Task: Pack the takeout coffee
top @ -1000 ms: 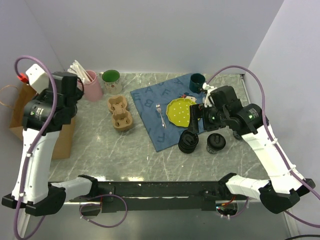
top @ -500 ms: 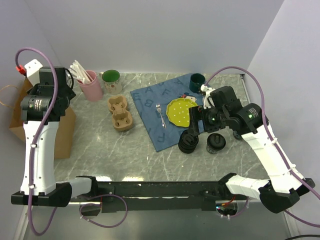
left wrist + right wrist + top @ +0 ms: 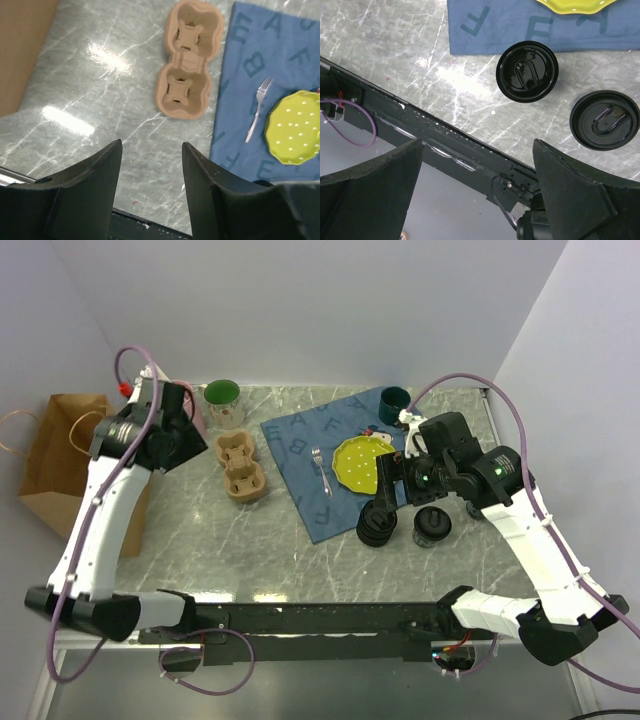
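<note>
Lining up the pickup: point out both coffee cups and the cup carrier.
Upper cup [image 3: 527,71]: right wrist view, lid centre.
Lower cup [image 3: 605,120]: right wrist view, lid centre.
Cup carrier [image 3: 186,62]: left wrist view, bridge between its wells.

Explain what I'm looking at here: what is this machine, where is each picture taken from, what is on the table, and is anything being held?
These are two robot arms bolted at the near edge of a grey table, each ending in a two-finger gripper. One picture looks down from above and behind the arms. The other two come from cameras on the wrists, so the dark shapes at their bottom edges are the fingers. The left gripper hangs above the table near the tan cup carrier, jaws apart, holding nothing. The right gripper hangs over the two black lidded coffee cups, jaws wide, also empty. Also there: a blue lettered cloth with a yellow plate and a fork, a dark green mug, and a brown paper bag at the left.
</note>
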Robot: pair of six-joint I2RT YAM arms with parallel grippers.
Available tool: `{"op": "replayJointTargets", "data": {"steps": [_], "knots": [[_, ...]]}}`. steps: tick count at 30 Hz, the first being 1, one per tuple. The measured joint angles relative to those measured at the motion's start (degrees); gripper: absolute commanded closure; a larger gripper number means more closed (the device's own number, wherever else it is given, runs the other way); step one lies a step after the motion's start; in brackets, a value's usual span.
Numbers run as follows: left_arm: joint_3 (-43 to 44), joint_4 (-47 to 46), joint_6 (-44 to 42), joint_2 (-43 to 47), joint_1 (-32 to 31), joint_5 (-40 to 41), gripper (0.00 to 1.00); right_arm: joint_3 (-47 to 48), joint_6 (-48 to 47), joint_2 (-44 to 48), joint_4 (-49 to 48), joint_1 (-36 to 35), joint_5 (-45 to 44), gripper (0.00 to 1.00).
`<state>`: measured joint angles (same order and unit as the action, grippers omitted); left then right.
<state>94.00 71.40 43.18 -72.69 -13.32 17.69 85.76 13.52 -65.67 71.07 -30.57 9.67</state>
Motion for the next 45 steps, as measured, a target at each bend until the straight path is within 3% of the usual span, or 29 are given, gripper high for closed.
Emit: {"op": "replayJointTargets", "data": {"steps": [5,11,15,20,27,30,34,40,43,45], "knots": [[8.09,3.39,1.07,-5.25,-0.79,6.78,0.4,-0.02,-0.35,-0.02,-0.57,0.0,0.09,0.03],[14.19,4.24,0.35,-1.86,12.26,18.45,0.34,0.0,-0.39,-0.2,-1.18,0.0,0.59,0.04],[14.82,4.87,-0.48,0.33,13.79,25.92,0.26,-0.02,-0.81,-0.13,-1.16,0.0,0.57,0.04],[8.57,4.57,0.61,0.5,17.62,30.97,0.25,-0.02,-1.53,-0.07,-0.55,0.0,0.39,0.04],[-6.27,-0.09,-4.85,4.48,20.63,28.52,0.21,0.0,-1.88,0.55,0.63,0.0,0.26,0.04],[-8.02,-1.68,-7.1,5.86,20.63,26.43,0.27,0.0,-2.01,1.31,0.66,0.0,0.28,0.04],[-8.28,-2.01,-8.83,5.81,20.63,23.65,0.61,0.0,-2.27,2.34,0.96,-0.04,0.28,0.04],[-8.55,-1.38,-9.42,6.01,20.65,19.63,0.9,0.39,-2.29,2.08,2.01,-1.09,0.44,0.04],[-8.59,-0.79,-9.16,7.02,20.68,16.92,0.99,2.16,-2.32,0.85,3.32,-2.1,0.17,0.04],[-8.41,0.0,-8.92,7.65,20.7,14.88,0.99,4.11,-2.32,-0.31,3.76,-2.58,0.02,0.04]]}}
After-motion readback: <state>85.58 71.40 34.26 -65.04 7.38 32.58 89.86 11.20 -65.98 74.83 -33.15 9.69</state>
